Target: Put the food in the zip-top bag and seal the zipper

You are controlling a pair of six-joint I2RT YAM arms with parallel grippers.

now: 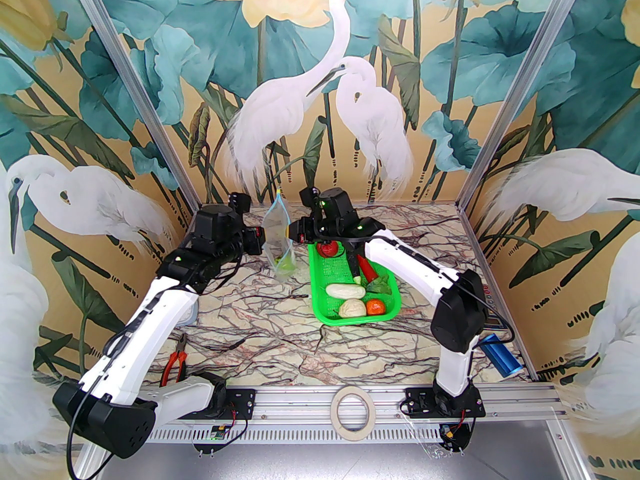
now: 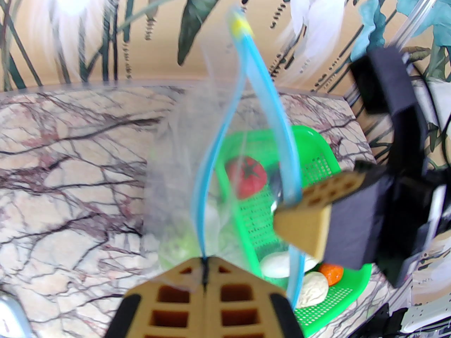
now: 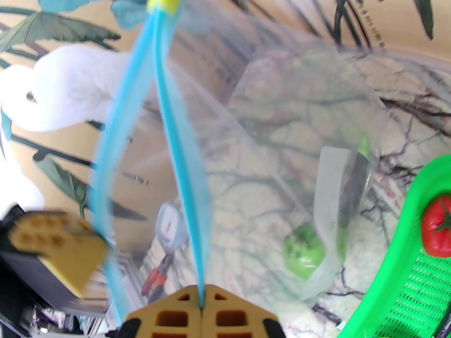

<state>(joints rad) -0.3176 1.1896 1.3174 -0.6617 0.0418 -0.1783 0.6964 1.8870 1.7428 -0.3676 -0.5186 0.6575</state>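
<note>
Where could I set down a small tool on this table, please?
Best: the bare marble table in front, between the pliers and the green basket, toward the near edge. Crowded: around the zip-top bag, pinched by left hand and right hand.

Zip-top bag [image 1: 278,238] stands left of basket [image 1: 334,268], apparently holding apple [image 1: 286,266]

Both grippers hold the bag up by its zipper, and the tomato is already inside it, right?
No: the tomato lies in the basket, outside the bag, as the right wrist view shows. The left gripper and right gripper do pinch its zipper.
</note>
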